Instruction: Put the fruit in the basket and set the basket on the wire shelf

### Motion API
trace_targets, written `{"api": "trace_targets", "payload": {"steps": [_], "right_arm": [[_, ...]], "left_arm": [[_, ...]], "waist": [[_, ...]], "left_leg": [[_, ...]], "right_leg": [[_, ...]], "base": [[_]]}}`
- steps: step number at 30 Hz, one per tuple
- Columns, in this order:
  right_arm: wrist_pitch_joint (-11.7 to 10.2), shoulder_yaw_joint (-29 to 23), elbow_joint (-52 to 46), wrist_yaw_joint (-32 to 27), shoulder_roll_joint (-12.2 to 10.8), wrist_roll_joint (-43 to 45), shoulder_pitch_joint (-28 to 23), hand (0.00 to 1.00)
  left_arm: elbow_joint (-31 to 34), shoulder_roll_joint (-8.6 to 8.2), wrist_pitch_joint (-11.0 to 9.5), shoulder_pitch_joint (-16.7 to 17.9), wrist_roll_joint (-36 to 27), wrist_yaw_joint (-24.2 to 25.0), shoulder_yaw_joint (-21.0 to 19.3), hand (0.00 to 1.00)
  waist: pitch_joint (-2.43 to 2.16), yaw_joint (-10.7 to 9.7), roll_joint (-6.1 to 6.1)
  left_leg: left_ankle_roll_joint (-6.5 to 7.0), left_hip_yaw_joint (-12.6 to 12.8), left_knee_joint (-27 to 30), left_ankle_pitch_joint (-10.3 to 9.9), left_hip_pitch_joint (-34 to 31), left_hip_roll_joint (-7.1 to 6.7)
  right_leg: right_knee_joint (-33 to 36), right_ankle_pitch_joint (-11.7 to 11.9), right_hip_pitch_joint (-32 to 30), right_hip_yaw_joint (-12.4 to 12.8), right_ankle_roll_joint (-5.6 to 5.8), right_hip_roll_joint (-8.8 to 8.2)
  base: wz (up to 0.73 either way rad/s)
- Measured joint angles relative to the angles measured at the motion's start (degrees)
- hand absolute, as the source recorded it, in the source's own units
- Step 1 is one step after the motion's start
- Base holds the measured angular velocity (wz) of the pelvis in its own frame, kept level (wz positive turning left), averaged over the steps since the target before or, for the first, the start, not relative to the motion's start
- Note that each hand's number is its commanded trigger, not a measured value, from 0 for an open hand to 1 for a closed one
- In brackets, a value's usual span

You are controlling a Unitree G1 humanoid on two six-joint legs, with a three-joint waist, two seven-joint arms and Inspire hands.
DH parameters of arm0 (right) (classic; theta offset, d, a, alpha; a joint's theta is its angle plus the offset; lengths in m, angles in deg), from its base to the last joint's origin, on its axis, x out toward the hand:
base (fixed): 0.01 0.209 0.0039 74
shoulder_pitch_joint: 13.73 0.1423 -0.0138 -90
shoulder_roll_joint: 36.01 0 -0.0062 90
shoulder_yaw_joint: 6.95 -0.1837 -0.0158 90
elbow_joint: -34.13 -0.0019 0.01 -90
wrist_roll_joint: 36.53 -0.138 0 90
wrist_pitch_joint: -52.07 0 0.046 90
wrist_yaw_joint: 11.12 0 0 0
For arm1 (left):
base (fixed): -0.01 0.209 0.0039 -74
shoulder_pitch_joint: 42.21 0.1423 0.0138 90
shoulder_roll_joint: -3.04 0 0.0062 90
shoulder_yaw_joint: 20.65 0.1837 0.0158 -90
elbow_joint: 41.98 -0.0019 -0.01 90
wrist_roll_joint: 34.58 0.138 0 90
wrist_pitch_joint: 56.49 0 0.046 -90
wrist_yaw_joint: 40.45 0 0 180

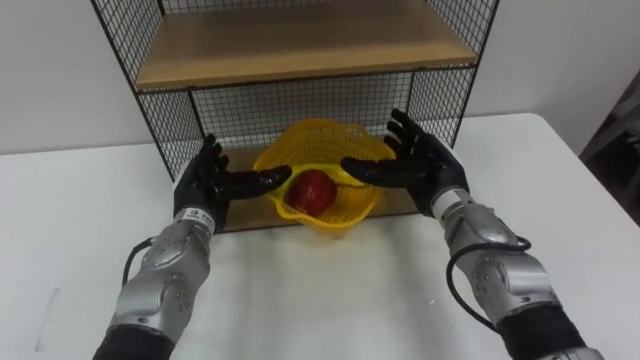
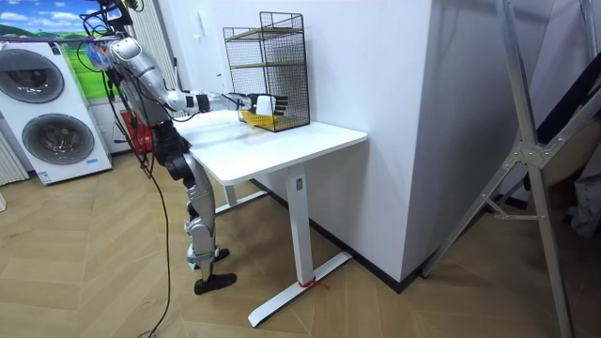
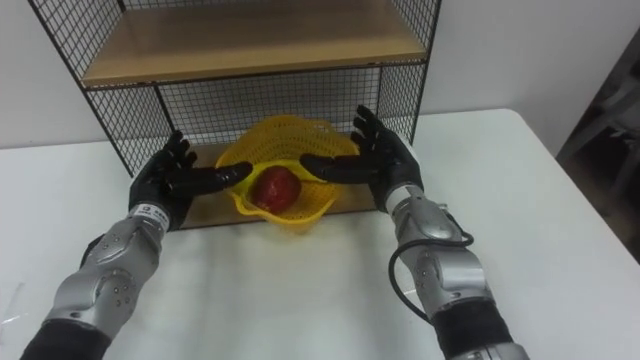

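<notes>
A white table (image 2: 282,150) on white pedestal legs stands on a wood-plank floor (image 2: 94,291). Its far edge is against a plain white wall (image 2: 376,113) that takes up the middle of the room view. At nine o'clock in that view stand two white front-loading washing machines (image 2: 56,136), and above them, at ten o'clock, is a bright picture of blue sky and green (image 2: 42,19). At three o'clock a grey metal stand (image 2: 531,160) spreads its braced legs to the floor. The light is even and soft.
</notes>
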Motion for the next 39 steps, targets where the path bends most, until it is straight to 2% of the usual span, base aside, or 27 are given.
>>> {"api": "trace_targets", "payload": {"steps": [9,19,24,27,29,32,37,39], "right_arm": [[0.0,-0.5,-0.2,1.2,0.2,0.9,0.0,0.00],[0.0,-0.4,-3.8,0.9,0.2,0.8,-4.2,0.00],[-0.1,-0.5,-9.0,-0.3,0.2,1.1,-6.0,0.00],[-0.9,-1.1,-14.9,-0.4,0.3,0.9,-8.1,0.00],[-2.2,-1.5,-17.9,-0.4,0.3,1.1,-9.8,0.00],[-2.9,-1.6,-20.1,-0.3,0.3,2.2,-11.9,0.00],[-3.2,-1.8,-24.8,-0.4,0.2,3.7,-16.6,0.00],[-3.4,-2.2,-26.9,-0.7,0.2,5.4,-17.5,0.00]], "left_arm": [[4.4,1.11,0.0,0.3,0.0,0.0,0.0,0.00],[9.6,2.08,0.0,1.0,1.4,0.1,0.3,0.00],[13.6,2.16,-0.2,2.9,4.9,2.3,0.3,0.00],[19.6,2.10,-0.2,5.8,5.1,3.2,0.3,0.00],[23.7,2.10,-0.4,7.9,6.6,4.0,0.3,0.00],[27.3,2.00,-0.7,10.4,8.9,4.8,0.3,0.00],[29.5,1.71,-0.9,13.0,9.6,4.9,0.2,0.00],[30.3,1.38,-2.0,14.4,9.8,4.9,0.1,0.00]], "waist": [[0.01,-0.1,-0.04],[-0.06,0.0,-0.72],[0.00,0.1,-0.91],[0.07,0.0,-1.04],[-0.01,0.1,-1.16],[-0.19,0.1,-1.49],[-0.12,0.1,-1.44],[-0.11,0.1,-1.41]], "left_leg": [[-0.01,0.0,0.0,0.0,-0.1,0.01],[-0.03,0.0,0.0,0.0,0.0,0.01],[-0.03,0.0,0.0,0.0,-0.1,0.02],[-0.03,0.0,-0.1,0.0,-0.1,0.02],[-0.03,0.0,-0.1,0.0,0.0,0.02],[-0.04,0.0,-0.1,0.0,0.0,0.05],[-0.05,0.0,-0.3,0.0,-0.2,0.03],[-0.09,0.0,-0.5,0.0,-0.2,0.00]], "right_leg": [[0.0,0.0,-0.1,0.1,0.00,0.06],[0.0,0.0,0.0,0.4,0.00,0.12],[-0.1,0.0,0.0,0.8,0.05,0.13],[-0.1,0.0,-0.1,0.3,0.05,0.07],[-0.1,-0.1,0.0,-0.1,0.02,0.00],[-0.2,-0.1,0.1,-0.1,0.02,0.08],[-0.3,-0.1,-0.2,0.2,0.03,0.13],[-0.3,-0.1,-0.3,1.1,0.06,0.30]], "base": [[0.00],[0.00],[0.00],[0.00],[0.00],[0.00],[0.00],[-0.02]]}}
